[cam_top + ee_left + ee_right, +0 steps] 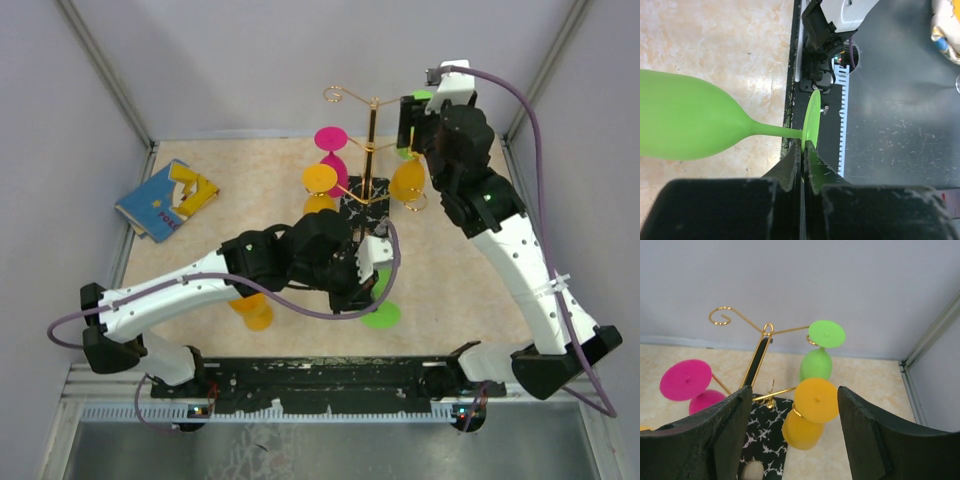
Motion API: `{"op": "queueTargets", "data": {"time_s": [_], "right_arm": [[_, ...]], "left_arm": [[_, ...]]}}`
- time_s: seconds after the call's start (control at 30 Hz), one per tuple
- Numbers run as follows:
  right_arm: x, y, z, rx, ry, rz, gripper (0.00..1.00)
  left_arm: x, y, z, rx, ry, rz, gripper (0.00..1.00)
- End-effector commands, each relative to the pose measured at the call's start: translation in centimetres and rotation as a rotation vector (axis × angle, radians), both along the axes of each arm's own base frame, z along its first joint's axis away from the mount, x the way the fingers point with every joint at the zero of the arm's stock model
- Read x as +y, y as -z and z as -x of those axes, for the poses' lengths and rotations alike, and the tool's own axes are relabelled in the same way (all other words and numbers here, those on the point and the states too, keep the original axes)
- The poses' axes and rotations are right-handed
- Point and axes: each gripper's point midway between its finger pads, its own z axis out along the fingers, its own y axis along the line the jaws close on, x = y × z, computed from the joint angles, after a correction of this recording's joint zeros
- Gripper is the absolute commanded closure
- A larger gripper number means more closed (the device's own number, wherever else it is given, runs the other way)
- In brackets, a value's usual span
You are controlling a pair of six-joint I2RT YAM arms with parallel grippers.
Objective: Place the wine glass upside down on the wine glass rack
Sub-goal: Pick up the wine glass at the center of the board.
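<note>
Near the far-left corner of the beige, stone-veined table: flat blue-and-yellow booklet. Toward the near-left edge, partly under the left arm: loose orange glass, matte and opaque. Left gripper clamped tight on the thin round foot of the green wine glass; glass held level, slim stem horizontal, smooth rounded bowl above the tabletop just inside the near edge, right of centre. Mid-table toward the far edge: wine glass rack, thin gold wire with spiral-curled arm ends on a black white-veined rectangular base. Hung inverted there: magenta glass, hung orange glass, hung green glass. Right gripper facing the rack, black fingers spread apart.
</note>
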Motion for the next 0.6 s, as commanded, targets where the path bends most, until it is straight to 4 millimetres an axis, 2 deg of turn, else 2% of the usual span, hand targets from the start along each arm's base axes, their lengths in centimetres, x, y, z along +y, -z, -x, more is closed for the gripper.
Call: {"op": "queueTargets", "data": {"time_s": [0.0, 0.2, 0.43, 0.57], "right_arm": [[-2.7, -5.2, -0.3, -0.137, 0.089, -0.006, 0.31], [-5.6, -6.1, -0.5, -0.168, 0.189, 0.012, 0.3], [-8.1, -6.4, 0.8, -0.18, 0.279, -0.01, 0.3], [-9.1, -5.9, 1.7, -0.187, 0.323, -0.03, 0.29]], "left_arm": [[0.7, -4.7, 0.3, 0.033, 0.058, 0.143, 1.0], [0.2, -11.6, -2.4, -0.018, 0.074, 0.436, 1.0], [-1.5, -18.3, -3.4, -0.16, 0.149, 0.675, 1.0], [-1.5, -22.2, -4.6, -0.255, 0.136, 0.823, 1.0]]}}
